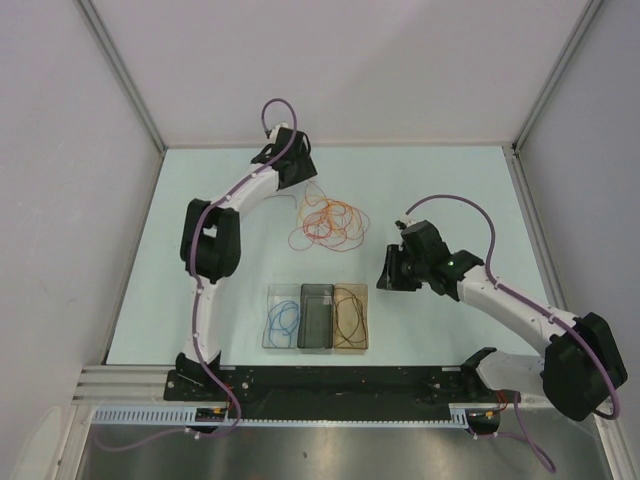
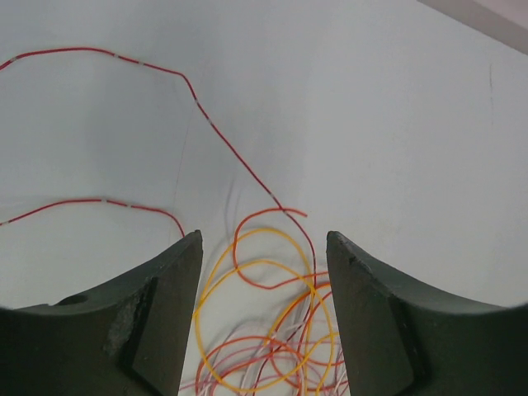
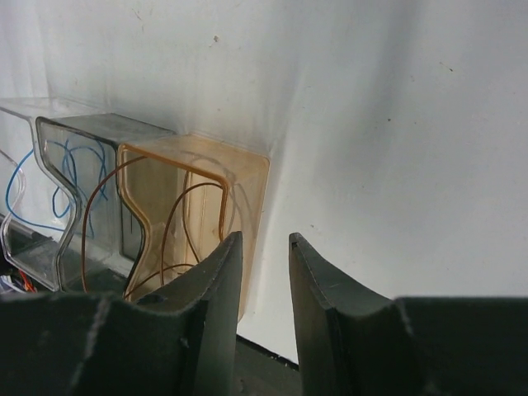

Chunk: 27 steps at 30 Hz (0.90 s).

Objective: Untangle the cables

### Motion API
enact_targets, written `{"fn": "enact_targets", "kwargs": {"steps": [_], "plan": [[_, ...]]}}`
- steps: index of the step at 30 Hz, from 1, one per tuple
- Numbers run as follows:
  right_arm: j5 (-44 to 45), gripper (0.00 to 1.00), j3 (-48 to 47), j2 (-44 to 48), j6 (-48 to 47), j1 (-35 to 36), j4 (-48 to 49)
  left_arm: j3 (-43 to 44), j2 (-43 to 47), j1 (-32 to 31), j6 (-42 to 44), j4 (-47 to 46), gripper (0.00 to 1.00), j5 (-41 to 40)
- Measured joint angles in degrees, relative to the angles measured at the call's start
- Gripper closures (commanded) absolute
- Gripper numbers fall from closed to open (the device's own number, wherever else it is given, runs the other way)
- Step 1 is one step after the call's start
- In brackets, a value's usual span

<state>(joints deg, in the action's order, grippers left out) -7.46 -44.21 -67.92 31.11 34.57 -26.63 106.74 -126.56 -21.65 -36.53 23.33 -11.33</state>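
Left arm [image 1: 215,240]: reaches to far side of counter [image 1: 460,180], left jaws released, wide apart, gripping nothing. Just right of it: tangle of cables [image 1: 328,225], red, orange and pale loops heaped loose on counter, well apart from trays. From left wrist view: lies in the gap between the two jaws, most loops toward the wrist end, pinched by neither. Red strand [image 2: 206,115] trails out up and left, past the left-hand jaw.

Near edge, three trays touching side by side: clear tray [image 1: 270,340] holding blue cable [image 1: 283,318], dark grey tray [image 1: 316,330], amber tray [image 1: 366,335] holding dark brown cable [image 1: 348,315].

Right arm [image 1: 500,295]: hovers just right of amber tray, right jaws parted by a narrow gap, nothing between. From right wrist view: amber tray wall just left of the gap, brown loops inside the tray, clear of both jaws.
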Motion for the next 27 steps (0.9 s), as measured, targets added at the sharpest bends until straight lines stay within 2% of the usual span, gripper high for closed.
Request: {"fn": "enact_targets", "kwargs": {"steps": [8, 10, 11, 12, 15, 16, 17, 19, 20, 21, 27], "plan": [[-2.58, 0.67, 0.28, -3.80, -1.25, -2.32, 2.29, 5.57, -6.25, 0.87, -3.15, -1.27, 0.38, 0.87], [-2.89, 0.67, 0.31, -3.87, -1.38, -2.71, 2.51, 7.58, -8.07, 1.01, -3.89, -1.46, 0.42, 1.03], [-3.04, 0.67, 0.31, -3.87, -1.42, -2.89, 2.62, 8.31, -8.76, 1.07, -4.15, -1.46, 0.45, 1.05], [-3.17, 0.67, 0.31, -3.87, -1.46, -3.06, 2.73, 9.75, -9.94, 1.20, -4.50, -1.40, 0.53, 1.09], [-3.39, 0.67, 0.37, -3.87, -1.64, -3.52, 2.80, 12.37, -12.39, 1.49, -5.49, -1.60, 0.64, 1.16], [-3.41, 0.67, 0.44, -3.87, -1.66, -3.69, 2.86, 13.20, -13.18, 1.60, -5.68, -1.46, 0.65, 1.20], [-3.43, 0.67, 0.59, -3.87, -1.66, -3.91, 2.91, 14.19, -14.14, 1.70, -5.90, -1.40, 0.74, 1.22], [-3.41, 0.67, 0.92, -3.87, -1.64, -4.09, 2.89, 15.21, -15.21, 1.84, -6.32, -1.42, 0.86, 1.22], [-3.41, 0.67, 1.09, -3.87, -1.64, -4.13, 2.89, 15.63, -15.65, 1.92, -6.38, -1.33, 0.96, 1.25], [-3.41, 0.67, 1.20, -3.82, -1.64, -4.20, 2.84, 15.76, -15.87, 1.99, -6.60, -1.38, 1.00, 1.29], [-3.39, 0.68, 1.25, -2.78, -1.60, -4.28, 2.16, 16.83, -16.17, 2.89, -6.36, -0.74, 1.00, 2.45]]}}
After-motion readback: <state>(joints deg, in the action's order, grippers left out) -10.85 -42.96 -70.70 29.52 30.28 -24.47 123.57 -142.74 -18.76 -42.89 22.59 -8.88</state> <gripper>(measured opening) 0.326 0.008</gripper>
